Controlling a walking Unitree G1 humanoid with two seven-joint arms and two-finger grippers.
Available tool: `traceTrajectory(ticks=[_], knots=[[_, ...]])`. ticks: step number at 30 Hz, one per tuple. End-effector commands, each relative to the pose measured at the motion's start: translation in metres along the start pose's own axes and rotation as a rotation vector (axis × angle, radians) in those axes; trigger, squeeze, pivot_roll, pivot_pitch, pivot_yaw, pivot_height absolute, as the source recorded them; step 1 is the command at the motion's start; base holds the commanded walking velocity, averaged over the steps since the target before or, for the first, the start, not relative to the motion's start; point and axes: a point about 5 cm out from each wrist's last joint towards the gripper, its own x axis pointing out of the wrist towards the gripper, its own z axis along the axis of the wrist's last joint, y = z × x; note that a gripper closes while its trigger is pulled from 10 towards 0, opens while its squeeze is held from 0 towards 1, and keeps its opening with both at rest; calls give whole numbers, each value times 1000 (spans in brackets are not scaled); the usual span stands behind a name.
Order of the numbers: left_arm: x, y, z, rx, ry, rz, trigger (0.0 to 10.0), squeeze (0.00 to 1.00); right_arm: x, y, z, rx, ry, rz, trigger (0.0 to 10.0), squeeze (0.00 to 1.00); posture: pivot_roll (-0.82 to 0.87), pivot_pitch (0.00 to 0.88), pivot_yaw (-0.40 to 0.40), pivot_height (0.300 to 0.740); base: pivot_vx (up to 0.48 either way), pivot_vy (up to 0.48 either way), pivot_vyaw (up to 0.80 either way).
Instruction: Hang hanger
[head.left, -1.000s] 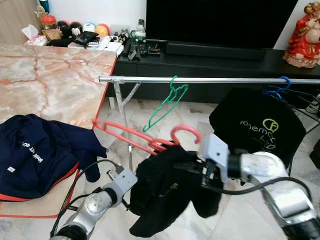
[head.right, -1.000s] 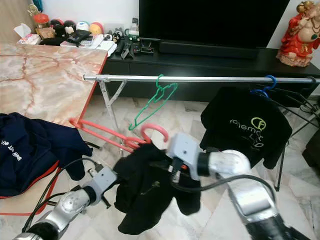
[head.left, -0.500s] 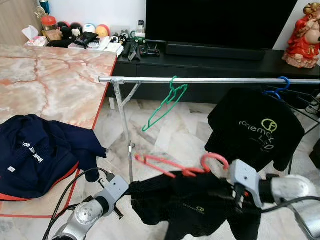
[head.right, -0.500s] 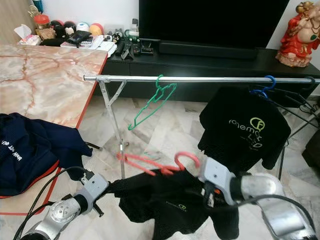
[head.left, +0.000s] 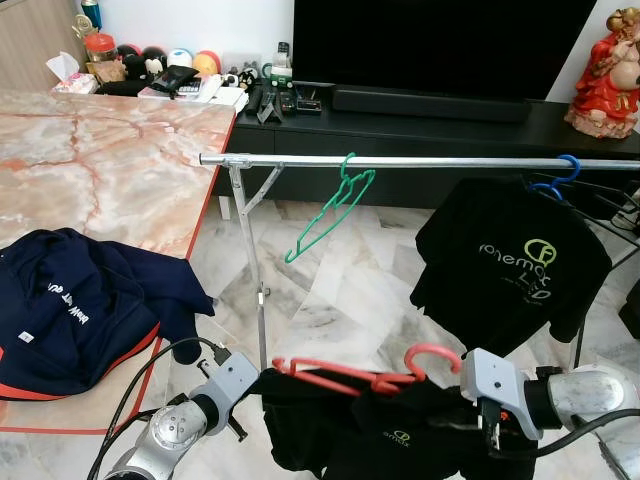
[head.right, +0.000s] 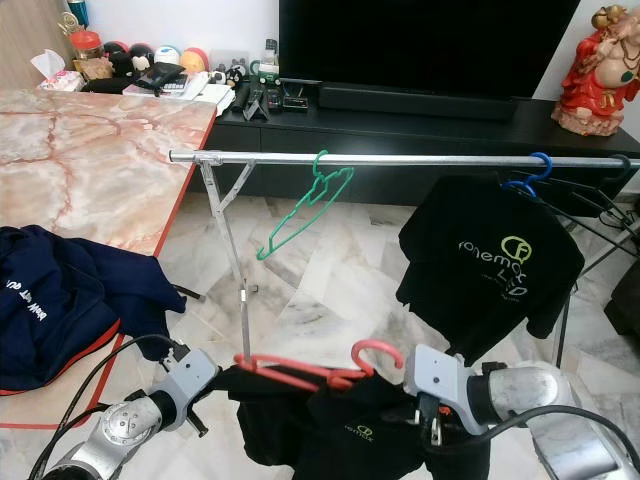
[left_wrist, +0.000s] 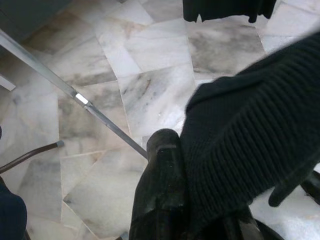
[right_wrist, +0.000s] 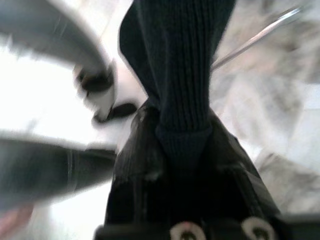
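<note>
A red hanger (head.left: 345, 376) carries a black garment (head.left: 385, 440) and hangs low in front of me, nearly level, its hook (head.left: 432, 355) pointing up. My left gripper (head.left: 255, 388) holds the garment's left end; in the left wrist view one black finger (left_wrist: 162, 165) presses against ribbed black cloth (left_wrist: 250, 125). My right gripper (head.left: 455, 415) is shut on the garment's right part, and the knit fabric (right_wrist: 177, 75) runs between its fingers. The silver rail (head.left: 450, 160) crosses well above the red hanger. On it hang a green hanger (head.left: 335, 210) and a black T-shirt (head.left: 510, 260) on a blue hanger (head.left: 568, 170).
A marble table (head.left: 100, 170) stands at my left with a navy garment (head.left: 70, 300) on its near part. The rail's leg (head.left: 250, 260) stands beside the table edge. A dark TV cabinet (head.left: 420, 120) and a red statue (head.left: 610, 75) lie behind the rail.
The red hanger with the black garment has come down and to the right, from tilted up at the left to nearly level. The right gripper has dropped lower and the garment now stretches between both grippers.
</note>
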Motion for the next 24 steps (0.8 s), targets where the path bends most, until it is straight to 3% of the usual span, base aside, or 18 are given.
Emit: traceTrajectory(ticks=[1,8,11,17,20,24], knots=[[-2,3,-1,3,9,5,0,0,-4,3,-15,-3,105,16,0,0,-26,81,-31,740,0,0,0],[-1,2,-1,5,11,1,0,0,7,-5,-14,-14,106,-67,0,0,-24,86,-31,740,0,0,0],[-2,2,-1,8,16,-15,0,0,7,-23,-10,-34,98,-231,0,0,-23,87,-31,740,0,0,0],[-3,0,-2,11,20,-39,0,0,15,-25,-4,-46,85,-236,0,0,-25,89,-36,740,0,0,0],[-2,3,5,-74,-22,-58,0,0,30,-18,1,-18,39,-201,0,0,-22,90,-39,740,0,0,0],[-3,8,19,-180,-104,-114,0,0,44,-10,-3,-31,78,-170,0,0,-15,91,-38,740,0,0,0]])
